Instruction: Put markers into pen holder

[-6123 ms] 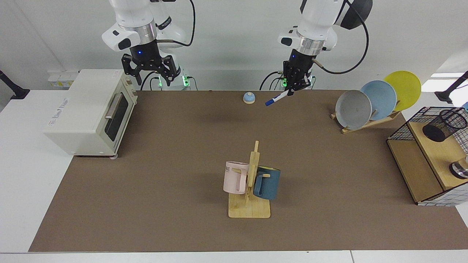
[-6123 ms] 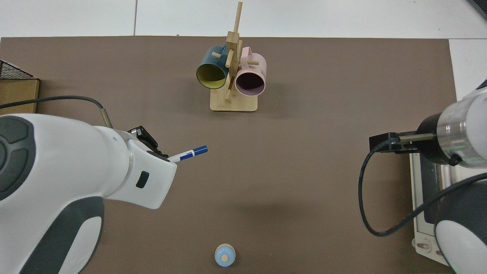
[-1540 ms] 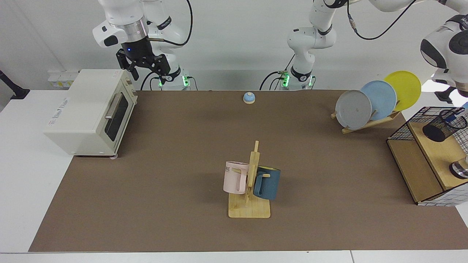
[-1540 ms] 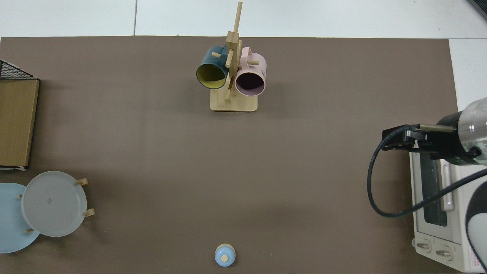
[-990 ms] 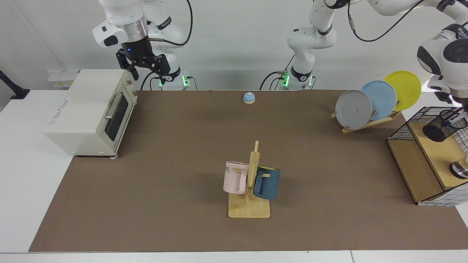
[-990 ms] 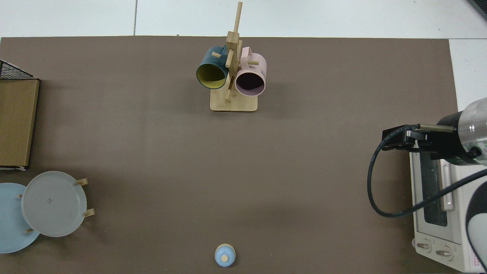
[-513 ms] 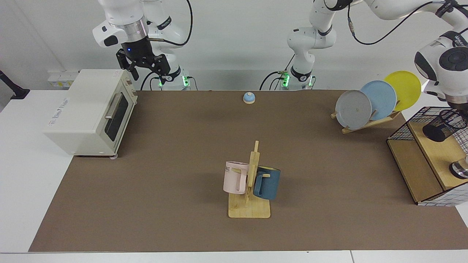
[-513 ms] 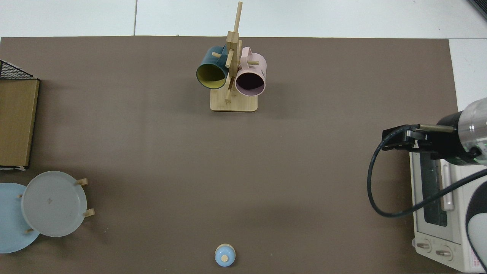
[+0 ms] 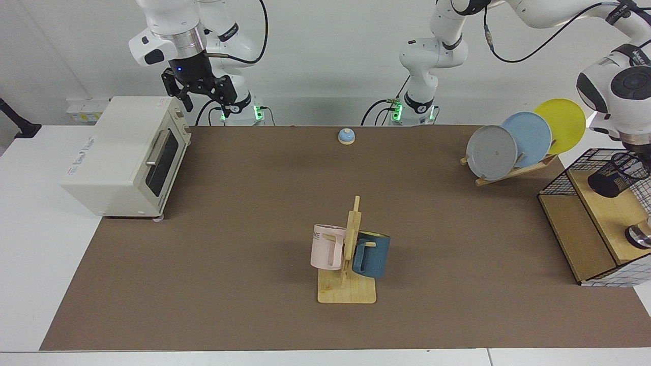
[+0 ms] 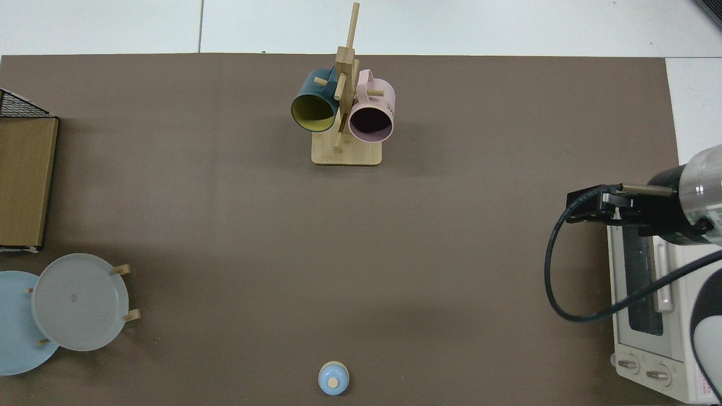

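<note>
Left hand (image 9: 642, 152) (fingers hidden) directly above pen holder (image 9: 618, 174)

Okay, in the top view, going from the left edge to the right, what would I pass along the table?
Grey round plate on its wooden rack → dark teal mug → wooden mug tree → pink mug → cream toaster oven, with the right arm's hand over it.

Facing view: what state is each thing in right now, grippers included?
toaster oven: door shut.
pink mug: hung on the wooden rack.
blue mug: hung on the same rack.
plates: three, standing on edge.
pen holder: upright in the wire basket.
marker: not visible.
left gripper: over the pen holder.
right gripper: fingers open, waiting above the toaster oven.
</note>
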